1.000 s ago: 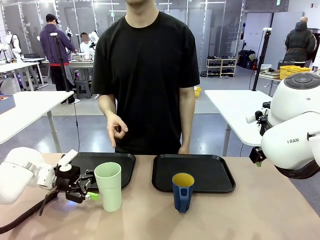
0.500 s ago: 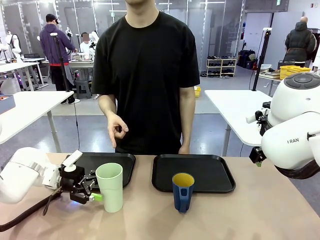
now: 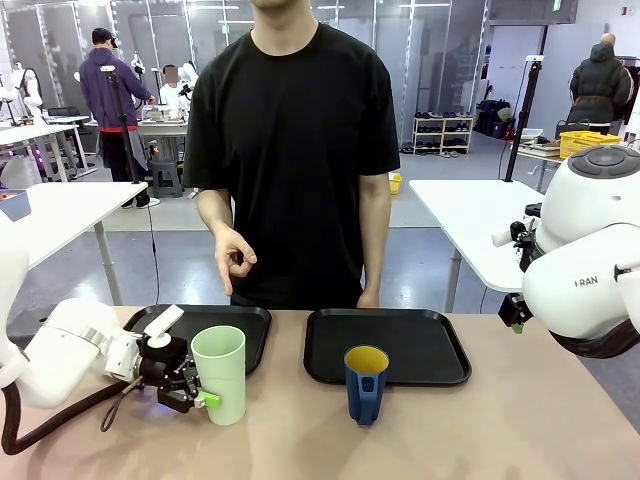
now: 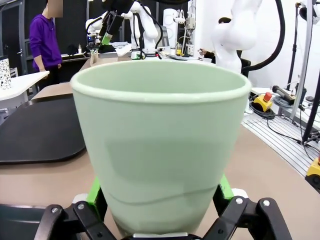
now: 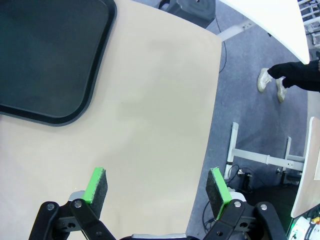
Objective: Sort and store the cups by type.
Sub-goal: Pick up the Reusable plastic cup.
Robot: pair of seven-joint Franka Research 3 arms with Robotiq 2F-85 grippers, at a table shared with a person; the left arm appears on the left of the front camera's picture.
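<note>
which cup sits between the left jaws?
The tall pale green tumbler, no handle. The shorter blue cup with a handle stands apart, untouched.

A lab: white worktables (image 3: 470,215), an emergency-stop button (image 4: 263,100), floor cables (image 4: 287,137).

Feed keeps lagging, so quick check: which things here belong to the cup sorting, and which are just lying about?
Job: green tumbler, blue cup, and likely the left tray and right tray.
Lying about: white side table, yellow crate.

Table (image 3: 520,430) holds left tray (image 3: 225,318), right tray (image 3: 425,345), green tumbler (image 3: 220,375) and blue cup (image 3: 366,388)
</note>
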